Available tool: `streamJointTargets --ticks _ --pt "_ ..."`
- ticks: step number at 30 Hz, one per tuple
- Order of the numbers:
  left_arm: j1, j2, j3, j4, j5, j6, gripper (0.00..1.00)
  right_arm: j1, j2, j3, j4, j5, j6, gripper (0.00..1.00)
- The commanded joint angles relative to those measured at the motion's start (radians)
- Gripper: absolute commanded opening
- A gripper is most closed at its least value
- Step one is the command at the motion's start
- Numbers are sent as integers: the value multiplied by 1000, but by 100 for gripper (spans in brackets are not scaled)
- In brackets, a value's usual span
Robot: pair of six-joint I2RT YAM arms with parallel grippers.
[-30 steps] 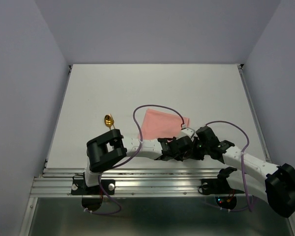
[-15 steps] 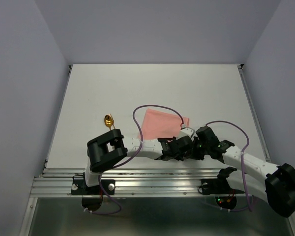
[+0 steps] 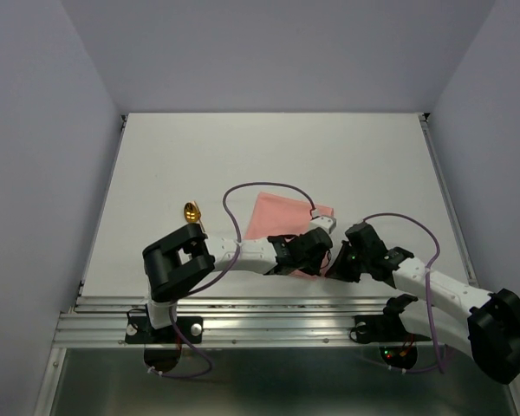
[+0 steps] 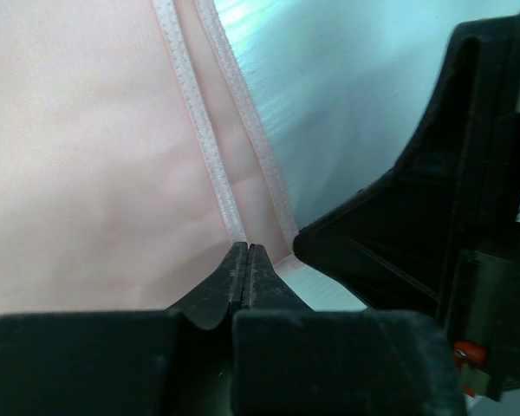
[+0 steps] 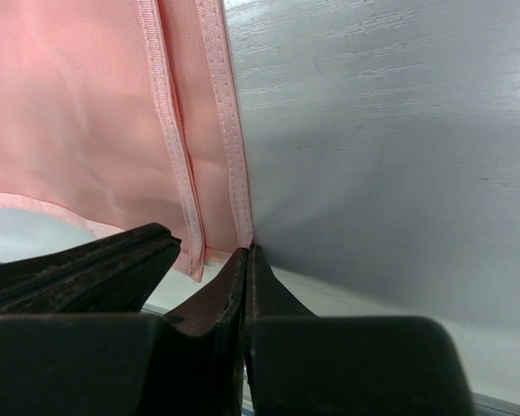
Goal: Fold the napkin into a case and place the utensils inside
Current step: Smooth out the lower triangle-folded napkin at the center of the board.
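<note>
Worktop [image 3: 156,156] carries the napkin [image 3: 282,217] near its middle, apparently doubled, with two hemmed edges running side by side straight away from both pincers. On the inner hem's corner the left pincer [image 4: 245,256] is pressed together. Just beside it, the right pincer [image 5: 247,256] pinches the outer hem's corner. Much of the cloth lies to the left of the tips, partly under the left arm. Gold utensils lie well to the left, nearer the left arm.
</note>
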State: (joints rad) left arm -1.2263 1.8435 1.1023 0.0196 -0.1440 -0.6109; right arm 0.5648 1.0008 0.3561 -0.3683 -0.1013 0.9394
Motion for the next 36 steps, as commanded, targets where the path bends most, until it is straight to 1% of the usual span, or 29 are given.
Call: streamJointTargets --ticks 1,8,10,15,16,17,18,19,20,21,22,23,24,25,27,28,29,31,32,33,34,35,36 --pt "2 -64 -18 54 37 -4 0 9 -5 6 -6 14 7 1" --pt "5 -75 -32 52 24 -16 0 9 -11 4 -4 18 15 1" --pt "24 -95 -35 46 29 -20 0 9 -14 3 -4 18 16 1" --pt "126 -170 -68 39 90 -26 0 9 -21 4 -18 17 10 1" --pt "167 -176 -67 33 109 -20 0 9 -25 7 -29 20 9 1" --pt "185 -179 -59 23 112 -12 0 9 -27 17 -35 25 6 2" --pt "200 -175 -21 -10 110 12 0 9 -30 26 -61 49 4 9" --pt "212 -164 10 -30 97 29 0 9 -27 40 -81 75 4 20" --pt "227 -152 48 -71 81 42 2 9 -25 73 -102 150 10 50" --pt "232 -120 129 -128 67 54 4 9 -24 95 -121 181 -4 66" --pt "235 -103 169 -151 49 75 16 9 -24 115 -139 207 -16 76" --pt "240 -81 207 -173 46 85 26 -14 -22 136 -136 221 -36 81" --pt "247 -40 276 -188 46 92 32 -31 -7 185 -135 233 -75 85" --pt "251 -20 307 -219 40 100 37 -67 10 211 -135 244 -97 85" --pt "263 46 396 -266 46 114 37 -114 73 298 -127 288 -166 83" --pt "267 60 416 -280 38 115 37 -143 97 323 -118 290 -189 82" --pt "274 71 441 -293 40 117 37 -204 120 346 -103 257 -215 80" --pt "292 57 430 -291 43 117 37 -256 172 380 -43 218 -281 77" --pt "307 25 398 -273 55 111 37 -281 241 420 -20 200 -319 74" --pt "307 7 377 -273 55 109 37 -281 281 444 -20 201 -336 71" --pt "321 -9 358 -253 60 108 38 -281 371 501 -21 204 -349 68" --pt "329 -29 331 -247 66 106 38 -281 413 529 -17 186 -378 66" --pt "333 -32 324 -253 67 106 38 -281 451 552 -17 178 -387 66"
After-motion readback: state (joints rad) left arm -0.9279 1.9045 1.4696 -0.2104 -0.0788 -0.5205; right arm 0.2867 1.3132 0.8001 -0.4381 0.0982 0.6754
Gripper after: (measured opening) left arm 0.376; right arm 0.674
